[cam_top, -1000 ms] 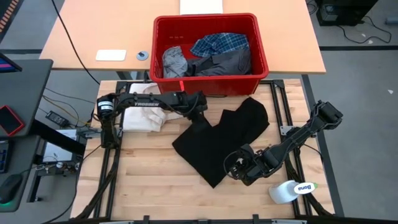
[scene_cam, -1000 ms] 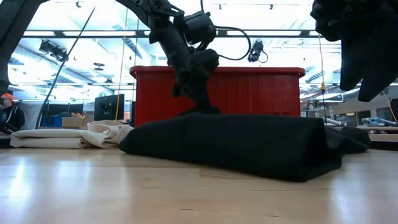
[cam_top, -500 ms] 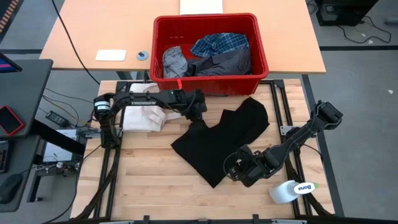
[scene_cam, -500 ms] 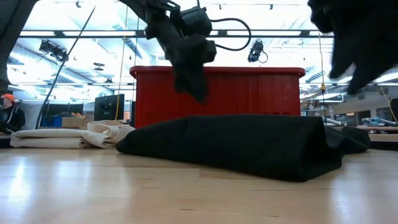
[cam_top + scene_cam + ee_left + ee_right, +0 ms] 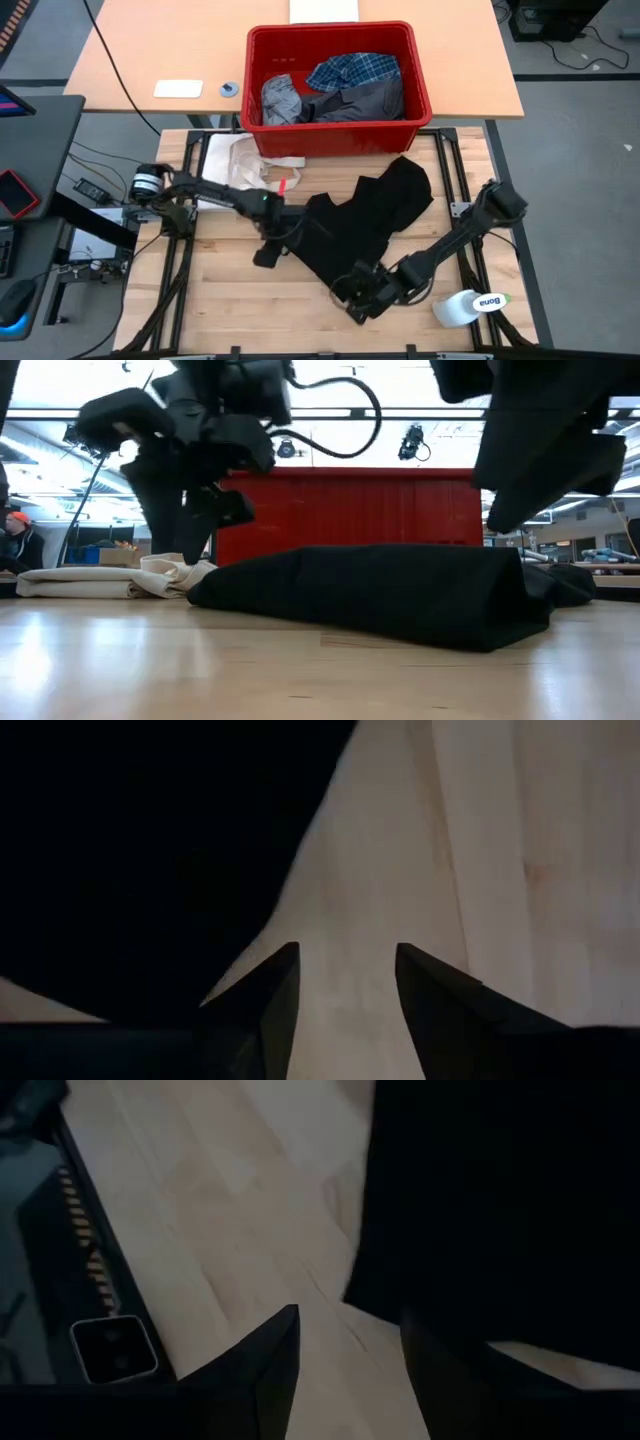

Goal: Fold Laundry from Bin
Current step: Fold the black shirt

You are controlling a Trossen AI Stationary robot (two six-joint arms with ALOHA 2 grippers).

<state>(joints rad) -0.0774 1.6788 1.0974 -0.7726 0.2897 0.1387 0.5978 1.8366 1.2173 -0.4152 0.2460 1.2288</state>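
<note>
The large black garment lies spread on the wooden table, also seen in the low view. The red bin stands beyond the table's far edge and holds a plaid shirt, a light grey piece and a dark grey piece. My left gripper hovers open over bare wood just left of the garment's left edge. My right gripper hovers open at the garment's near corner. The garment's edge lies just ahead of its fingers.
A cream-white cloth lies at the table's far left, also seen in the low view. A white bottle lies at the near right corner. Bare wood lies along the near edge, bordered by the dark table frame.
My left gripper has come off the black garment's far-left part, risen, then swung toward the near edge and down, turning as it went. My right gripper has moved toward the table's left and near edge, lower. The garment lies much as before.
</note>
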